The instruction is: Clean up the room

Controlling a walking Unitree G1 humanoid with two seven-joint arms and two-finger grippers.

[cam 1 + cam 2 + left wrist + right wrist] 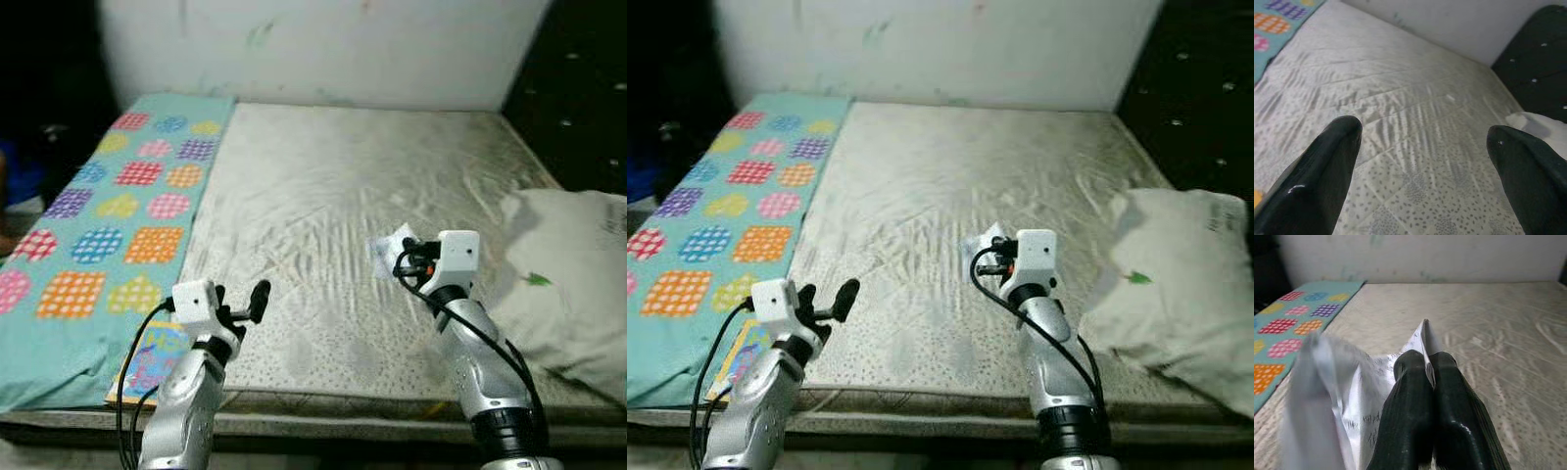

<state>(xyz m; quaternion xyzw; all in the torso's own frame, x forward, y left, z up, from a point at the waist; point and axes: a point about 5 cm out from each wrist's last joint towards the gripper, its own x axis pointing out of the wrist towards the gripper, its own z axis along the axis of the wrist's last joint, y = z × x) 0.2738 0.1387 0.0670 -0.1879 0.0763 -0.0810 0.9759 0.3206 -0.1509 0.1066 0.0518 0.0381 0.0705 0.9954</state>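
My right gripper hangs over the middle of the mattress, shut on a crumpled white sheet of paper. In the right wrist view the paper with handwriting is pinched between the two black fingers and droops to one side. Near the mattress's front left, my left gripper is raised and stands open; its two fingers are spread wide with nothing between them.
A teal blanket with coloured checked shapes covers the bed's left side. A colourful book lies at its front edge under my left arm. A white pillow rests at the right. A pale wall stands behind and a dark headboard at far right.
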